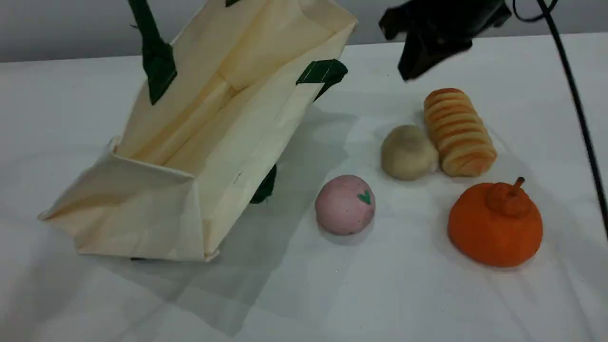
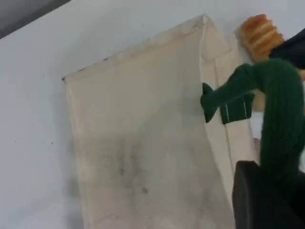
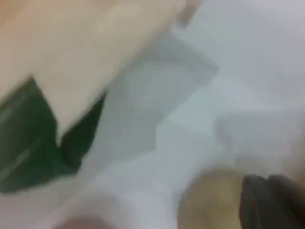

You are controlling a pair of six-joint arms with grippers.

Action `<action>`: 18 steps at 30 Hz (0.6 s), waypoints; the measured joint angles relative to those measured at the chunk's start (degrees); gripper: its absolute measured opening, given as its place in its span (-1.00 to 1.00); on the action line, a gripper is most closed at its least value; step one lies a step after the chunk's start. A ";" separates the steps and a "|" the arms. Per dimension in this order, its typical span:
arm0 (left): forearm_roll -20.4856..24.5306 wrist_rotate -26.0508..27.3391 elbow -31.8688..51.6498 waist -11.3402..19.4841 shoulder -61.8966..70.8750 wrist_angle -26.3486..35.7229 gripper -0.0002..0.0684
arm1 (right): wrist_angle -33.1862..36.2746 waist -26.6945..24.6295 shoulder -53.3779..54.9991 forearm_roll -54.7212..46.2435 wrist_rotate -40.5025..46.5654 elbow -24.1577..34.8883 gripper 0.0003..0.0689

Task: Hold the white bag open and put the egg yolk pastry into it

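Observation:
The white bag (image 1: 223, 142) lies tilted with its open mouth up and toward the back, its flat base near the front left. One dark green handle (image 1: 154, 52) is pulled upward out of the scene view's top edge. In the left wrist view that handle (image 2: 281, 105) runs into my left gripper (image 2: 264, 195), which is shut on it. The tan egg yolk pastry (image 1: 408, 152) rests on the table against the bread roll. My right gripper (image 1: 411, 66), blurred and shut on nothing, hangs above and behind the pastry. The right wrist view shows the pastry (image 3: 209, 202) just beside the fingertip (image 3: 271, 205).
A ridged golden bread roll (image 1: 458, 133) touches the pastry's right side. A pink ball with a green mark (image 1: 345, 204) sits in front, and an orange pumpkin-shaped piece (image 1: 496, 223) at the front right. A black cable (image 1: 579, 114) hangs along the right edge.

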 joint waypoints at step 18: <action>0.00 0.00 0.00 0.00 0.00 0.00 -0.73 | 3.12 0.18 6.14 2.43 -0.16 0.00 0.38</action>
